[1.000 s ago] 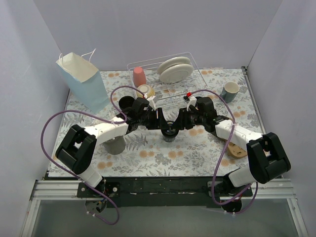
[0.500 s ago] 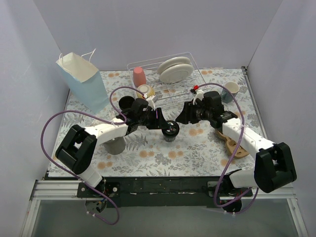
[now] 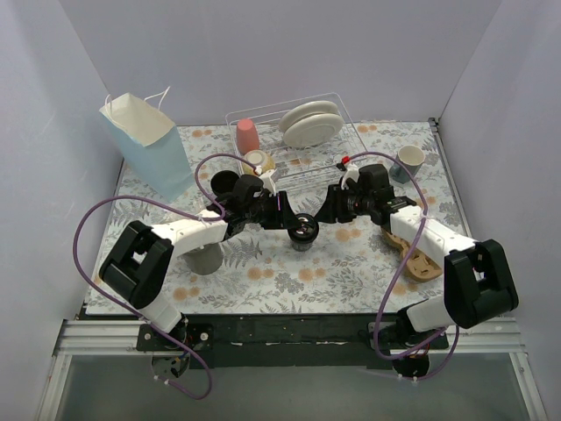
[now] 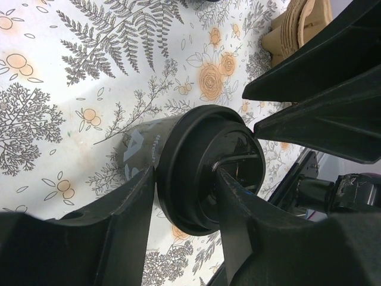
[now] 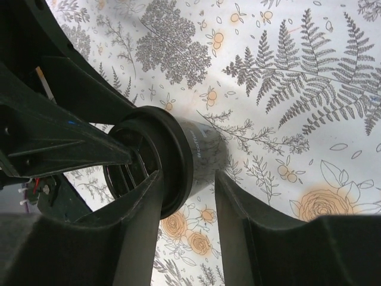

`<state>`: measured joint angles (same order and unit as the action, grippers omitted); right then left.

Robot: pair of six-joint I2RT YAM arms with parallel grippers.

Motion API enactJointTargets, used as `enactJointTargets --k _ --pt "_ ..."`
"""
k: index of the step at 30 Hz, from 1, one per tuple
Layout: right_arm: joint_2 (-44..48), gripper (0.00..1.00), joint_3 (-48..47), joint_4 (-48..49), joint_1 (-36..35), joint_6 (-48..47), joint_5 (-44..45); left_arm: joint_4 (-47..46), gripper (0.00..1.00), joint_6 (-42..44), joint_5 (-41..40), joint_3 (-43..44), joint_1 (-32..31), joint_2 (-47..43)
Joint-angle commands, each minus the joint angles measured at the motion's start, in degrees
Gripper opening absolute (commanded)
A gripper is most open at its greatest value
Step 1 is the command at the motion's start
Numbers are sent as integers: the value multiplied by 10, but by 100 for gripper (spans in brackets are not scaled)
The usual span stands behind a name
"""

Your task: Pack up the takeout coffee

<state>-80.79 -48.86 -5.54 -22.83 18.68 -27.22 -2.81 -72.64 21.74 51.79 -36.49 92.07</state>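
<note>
White cloth printed with grey ferns and orange flowers (image 3: 280,276) covers the table under your arms in the overhead view. The wire dish rack (image 3: 302,171) sits at the upper centre of that view, and the pale blue paper bag with white handles (image 3: 149,145) stands at the upper left. Cream plates (image 3: 308,123) stand on edge in the back of the rack. A tan wooden object (image 3: 419,259) lies at the right, beside your right arm. A grey metal cup (image 3: 206,259) stands at the lower left, close under your left arm. A blue-grey ceramic mug (image 3: 408,160) stands at the upper right, a pink cup (image 3: 248,136) sits in the rack's left end, and a small cream bowl (image 3: 259,160) sits just below it. The small see-through grey disposable cup (image 3: 304,231), with its round black plastic lid on, stands upright on the cloth at the centre, between your two wrists. A black cup (image 3: 223,184) sits to its upper left, partly hidden by the left arm. Your left gripper (image 4: 186,173) is closed at the lid, one finger against the outer rim and the other across the top. Your right gripper (image 5: 188,177) reaches to the same cup from the opposite side, with its fingers at the rim of the lid.
</note>
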Motion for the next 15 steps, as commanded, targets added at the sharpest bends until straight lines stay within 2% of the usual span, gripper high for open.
enactJointTargets --k 1,5,15 --pt "-5 45 25 37 1 -3 -38 90 42 36 -56 -37 1 39" --pt "-10 32 62 48 1 5 -26 83 42 30 -61 -43 1 44" --pt "11 30 110 60 1 6 13 77 42 22 -66 -59 1 52"
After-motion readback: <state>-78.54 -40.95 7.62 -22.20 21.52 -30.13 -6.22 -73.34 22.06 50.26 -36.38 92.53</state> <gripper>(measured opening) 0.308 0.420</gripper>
